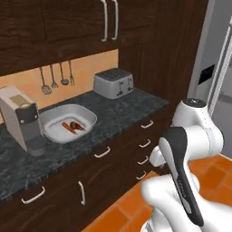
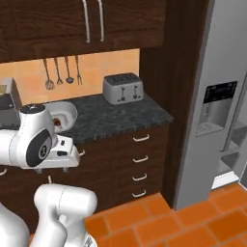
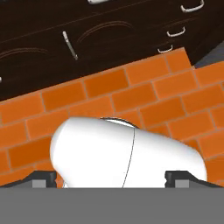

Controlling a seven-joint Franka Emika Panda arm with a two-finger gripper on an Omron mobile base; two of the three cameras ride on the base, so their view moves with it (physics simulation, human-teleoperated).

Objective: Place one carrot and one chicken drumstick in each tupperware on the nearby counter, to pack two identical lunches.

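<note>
left base view: behind arm, left side, looks forward and down over counter (image 1: 122,113) | right base view: behind arm, right side, set farther back; shares toaster (image 2: 123,88) and counter | hand view: close, faces down at brick floor (image 3: 131,92) and lower cabinets (image 3: 87,35)

Coffee machine (image 1: 25,122) crowds tupperware (image 1: 68,121); toaster (image 1: 113,83) apart.

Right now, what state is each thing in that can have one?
tupperware: lidless, on the counter, carrot and drumstick inside.
toaster: slots empty.
upper cabinet doors: closed.
drawers: closed.
gripper: fingers wide apart, holding nothing.
</note>
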